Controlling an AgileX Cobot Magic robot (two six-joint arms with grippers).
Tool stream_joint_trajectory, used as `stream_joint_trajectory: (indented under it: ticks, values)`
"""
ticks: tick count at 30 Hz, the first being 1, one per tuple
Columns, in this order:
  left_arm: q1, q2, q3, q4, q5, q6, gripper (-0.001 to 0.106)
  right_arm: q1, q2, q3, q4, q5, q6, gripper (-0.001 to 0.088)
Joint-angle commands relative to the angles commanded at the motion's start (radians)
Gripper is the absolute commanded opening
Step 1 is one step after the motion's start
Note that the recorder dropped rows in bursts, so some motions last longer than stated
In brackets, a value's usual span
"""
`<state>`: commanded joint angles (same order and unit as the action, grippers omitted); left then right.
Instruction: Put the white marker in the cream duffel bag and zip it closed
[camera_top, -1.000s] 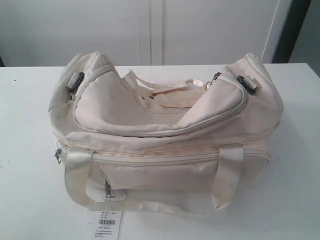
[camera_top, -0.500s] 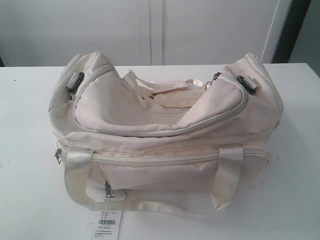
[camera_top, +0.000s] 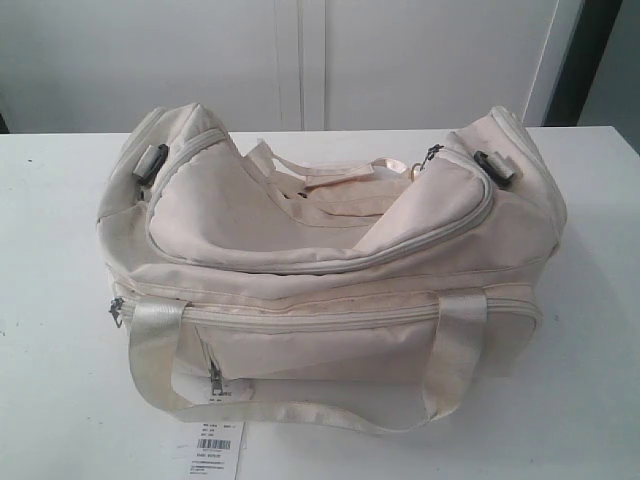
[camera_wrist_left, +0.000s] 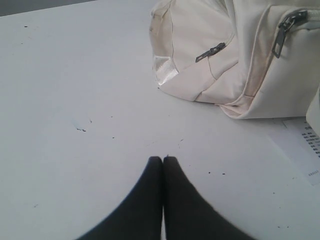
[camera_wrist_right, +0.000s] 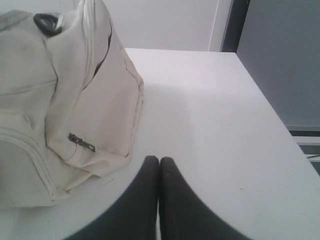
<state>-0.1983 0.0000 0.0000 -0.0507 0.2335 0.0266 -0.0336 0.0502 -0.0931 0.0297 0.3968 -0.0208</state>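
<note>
The cream duffel bag (camera_top: 330, 270) sits in the middle of the white table, its curved top zipper (camera_top: 330, 262) running along the front of the lid. The lid sags inward and a gap shows at the back near the handles. The white marker is out of view. My left gripper (camera_wrist_left: 163, 159) is shut and empty, hovering over bare table a short way from the bag's end (camera_wrist_left: 200, 60). Beside the bag's other end (camera_wrist_right: 95, 100) my right gripper (camera_wrist_right: 159, 159) is shut too, holding nothing. Neither gripper appears in the exterior view.
A white barcode tag (camera_top: 212, 450) lies on the table in front of the bag, also in the left wrist view as the tag (camera_wrist_left: 305, 150). One webbing handle (camera_top: 300, 410) loops down the front. The table's right edge (camera_wrist_right: 280, 120) runs close to my right gripper.
</note>
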Motion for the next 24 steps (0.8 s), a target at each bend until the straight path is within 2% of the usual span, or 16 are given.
stream_joint_trajectory:
  ticks: [8,24]
  values:
    - [0.000,0.000,0.000,0.000,0.000,0.000,0.000,0.000,-0.050,0.093,0.000,-0.042,0.000,0.0000]
    - [0.000,0.000,0.000,0.000,-0.002,0.000,0.000,0.000,-0.050,0.093,-0.004,-0.062,-0.024,0.0000]
